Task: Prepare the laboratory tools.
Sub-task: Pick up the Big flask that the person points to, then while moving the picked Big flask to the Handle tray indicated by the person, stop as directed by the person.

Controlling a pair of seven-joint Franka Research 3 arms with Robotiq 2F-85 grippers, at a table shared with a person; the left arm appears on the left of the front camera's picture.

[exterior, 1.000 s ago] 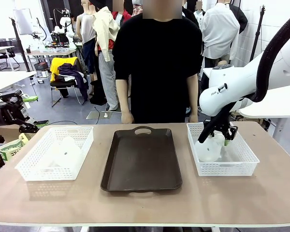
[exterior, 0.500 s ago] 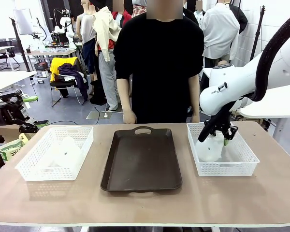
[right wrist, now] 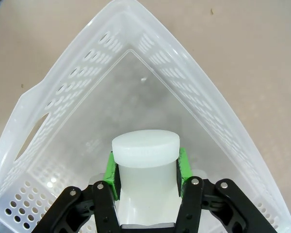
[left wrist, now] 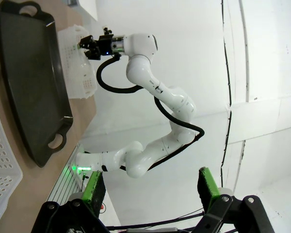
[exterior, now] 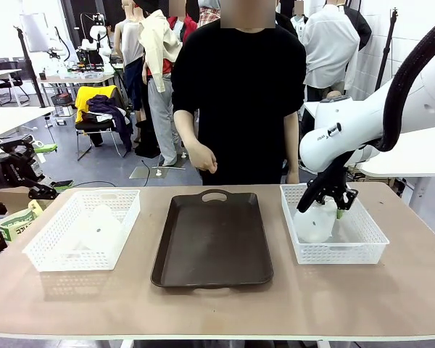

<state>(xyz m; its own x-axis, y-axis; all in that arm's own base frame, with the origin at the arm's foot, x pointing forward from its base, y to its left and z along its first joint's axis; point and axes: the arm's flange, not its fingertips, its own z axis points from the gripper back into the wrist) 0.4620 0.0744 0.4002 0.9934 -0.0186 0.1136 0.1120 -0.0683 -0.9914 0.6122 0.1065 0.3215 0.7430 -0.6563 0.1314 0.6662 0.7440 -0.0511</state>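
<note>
Surface (exterior: 348, 290), front view: tan top, with a person standing at the far edge, one hand (exterior: 203, 158) raised above it
- dark brown tray (exterior: 212, 239): centre of the surface, nothing on it
- left basket (exterior: 72, 267): holds the left-hand flask (exterior: 101, 230), untouched
- right basket (exterior: 341, 254): holds the right-hand flask (exterior: 313, 223), base low inside the basket walls
- right pincer (exterior: 326, 199): down at the neck of the right-hand flask

Left wrist view
- left pincer (left wrist: 150, 189): green pads well apart, nothing between them, held away from the surface
- tray (left wrist: 31, 82): bare here as well; left basket (left wrist: 0, 165) at the picture's edge, right basket (left wrist: 80, 63) beyond the tray's far end

Right wrist view
- right pincer (right wrist: 146, 170): closed on the short neck of the right-hand flask (right wrist: 145, 143), a green pad against each side just under the lip
- right basket (right wrist: 199, 92): walls stand all round the flask; whether its base has left the basket floor cannot be told

Progress, as judged: early. One flask is gripped but not out of its basket, the other awaits pickup, and neither is set out; if the tray is the destination, both placements are left to do
</note>
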